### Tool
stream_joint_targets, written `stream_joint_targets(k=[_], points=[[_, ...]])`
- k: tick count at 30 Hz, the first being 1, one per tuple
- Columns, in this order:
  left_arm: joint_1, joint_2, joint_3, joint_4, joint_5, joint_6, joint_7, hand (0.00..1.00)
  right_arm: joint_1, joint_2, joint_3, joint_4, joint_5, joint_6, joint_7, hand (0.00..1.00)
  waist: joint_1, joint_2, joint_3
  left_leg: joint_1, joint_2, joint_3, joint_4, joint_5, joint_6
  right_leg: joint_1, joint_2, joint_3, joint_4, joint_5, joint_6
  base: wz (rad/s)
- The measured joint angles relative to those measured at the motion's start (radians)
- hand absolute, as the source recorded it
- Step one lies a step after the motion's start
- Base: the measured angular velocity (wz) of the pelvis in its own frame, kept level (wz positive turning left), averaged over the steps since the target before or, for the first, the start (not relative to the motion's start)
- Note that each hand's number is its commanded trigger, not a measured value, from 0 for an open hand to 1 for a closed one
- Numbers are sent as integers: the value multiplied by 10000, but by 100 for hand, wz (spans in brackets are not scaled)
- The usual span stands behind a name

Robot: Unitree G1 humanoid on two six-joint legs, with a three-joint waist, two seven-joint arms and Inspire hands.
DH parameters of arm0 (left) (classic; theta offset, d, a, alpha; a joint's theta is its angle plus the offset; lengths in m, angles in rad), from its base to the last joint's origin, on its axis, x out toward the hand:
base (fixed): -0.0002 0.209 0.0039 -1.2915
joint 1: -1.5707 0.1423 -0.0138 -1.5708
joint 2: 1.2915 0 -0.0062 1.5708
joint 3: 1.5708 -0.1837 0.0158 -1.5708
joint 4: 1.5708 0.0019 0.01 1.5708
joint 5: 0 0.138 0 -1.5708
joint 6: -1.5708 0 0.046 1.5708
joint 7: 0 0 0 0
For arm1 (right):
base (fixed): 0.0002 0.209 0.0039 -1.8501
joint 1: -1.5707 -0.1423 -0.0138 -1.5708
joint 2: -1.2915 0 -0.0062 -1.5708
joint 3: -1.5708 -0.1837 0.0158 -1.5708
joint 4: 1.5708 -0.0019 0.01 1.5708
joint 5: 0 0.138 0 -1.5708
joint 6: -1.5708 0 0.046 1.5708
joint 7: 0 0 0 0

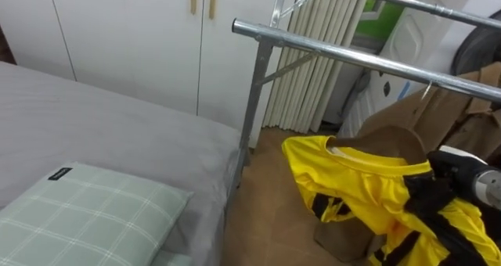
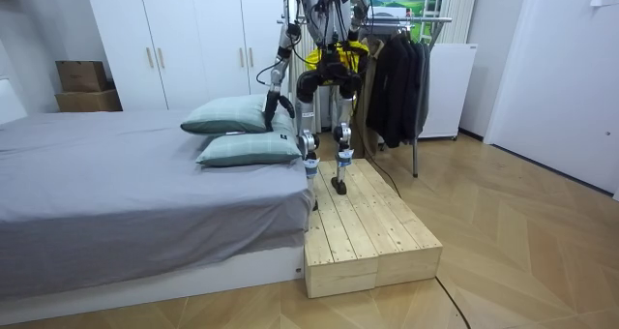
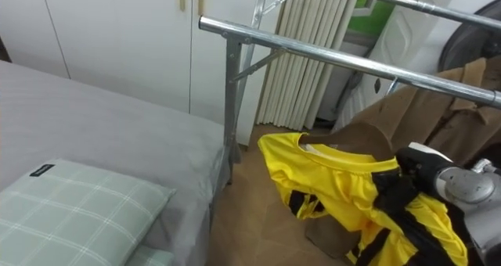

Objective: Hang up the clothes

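Right hand (image 1: 427, 194) grips the yellow shirt (image 1: 352, 184) by its collar, holding it below the rack rail (image 1: 344, 55), past the bed (image 1: 117, 141) corner. Left hand (image 2: 287, 105) hangs by the pillows (image 2: 232, 116); can't tell its state.

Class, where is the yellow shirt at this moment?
In the left eye view's lower right, the yellow shirt is below the metal rail, in front of a brown coat.

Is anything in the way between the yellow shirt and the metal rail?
Nothing visible does. The yellow shirt sits below the metal rail with open air between. A brown coat already hangs on the rail just behind the shirt, toward the right.
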Motion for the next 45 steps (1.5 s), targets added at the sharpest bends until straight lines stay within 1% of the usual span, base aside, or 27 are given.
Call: stream_joint_targets(k=[2, 4, 6, 8, 10, 12, 19, 27, 30, 33, 41, 43, 45], points=[[-23, 8, -79, 1, -13, -13, 0, 0, -40, 0, 175, 0, -7, -20, 4, 100, 89, -13, 3, 31, 2, 13, -13, 0, 0, 11, 9, -5, -7, 25, -4, -3], [-25, 48, -215, 3, -24, -17, 0, 0, -183, 1, 596, -5, -8, -102, 121, 100, 185, -15, 6, 103, 11, 40, -34, 0, 0, 20, 13, -40, -26, 48, -18, -2], [-38, 60, -244, 3, -19, -20, 0, 0, -222, 10, 690, -24, -22, -174, 224, 100, 233, -23, 10, 133, 12, 26, -47, 0, 0, 51, 11, -56, -38, 46, -15, 0], [-38, 91, -308, 3, -19, -31, 0, 0, -257, 13, 711, -83, -23, -190, 288, 100, 262, -36, 18, 145, 11, 22, -51, 0, 0, 103, 6, -58, -42, 47, -16, 0], [-50, 182, -398, 0, -4, -34, 0, 0, -257, 25, 714, -259, -20, -182, 333, 100, 308, -85, 53, 192, 11, 16, -54, 0, 0, 165, 13, -33, -62, 46, -15, 0], [-69, 200, -405, -2, 1, -39, 0, 0, -256, 26, 715, -504, -28, -177, 357, 100, 336, -120, 80, 187, 13, 15, -54, 0, 0, 169, 25, -18, -98, 54, -10, 0], [-114, 225, -471, -12, 2, -47, 0, 0, -256, 29, 715, -932, -51, -188, 389, 100, 434, -136, 85, 180, 13, -19, -60, 0, 0, 228, 33, -27, -211, 106, 21, 0], [-120, 265, -575, -13, 3, -46, -1, 0, -256, 29, 715, -972, -76, -189, 391, 100, 436, -135, 85, 179, 18, -32, -60, 0, 0, 262, 18, -83, -219, 114, 17, 0], [-127, 265, -580, -11, 3, -49, 0, 0, -260, 29, 714, -974, -382, -215, 385, 100, 437, -137, 84, 175, 13, -39, -64, 0, 0, 263, 0, -104, -205, 113, 19, 0], [-130, 272, -584, -12, 5, -50, 1, 0, -260, 29, 700, -970, -430, -320, 198, 100, 406, -133, 83, 148, 16, -37, -63, 0, 0, 255, -4, -131, -224, 113, 19, 0], [-160, 252, -597, -11, -6, -71, 3, 0, -268, 28, 605, -968, -852, -404, -633, 100, 417, -68, 65, 27, 30, -38, -54, 0, 0, 163, 2, -166, -221, 127, 6, 0], [-160, 246, -611, -13, 6, -72, 3, 0, -313, 28, 605, -874, -1227, -512, -880, 100, 421, -11, 60, 13, 26, -42, -48, 0, 0, 155, -9, -180, -194, 132, 6, 0], [-161, 248, -660, -12, 6, -71, 3, 0, -324, 29, 604, -897, -1685, -523, -1120, 100, 422, 24, 55, 14, 24, -44, -48, 0, 0, 150, -9, -189, -212, 132, 7, 0]])
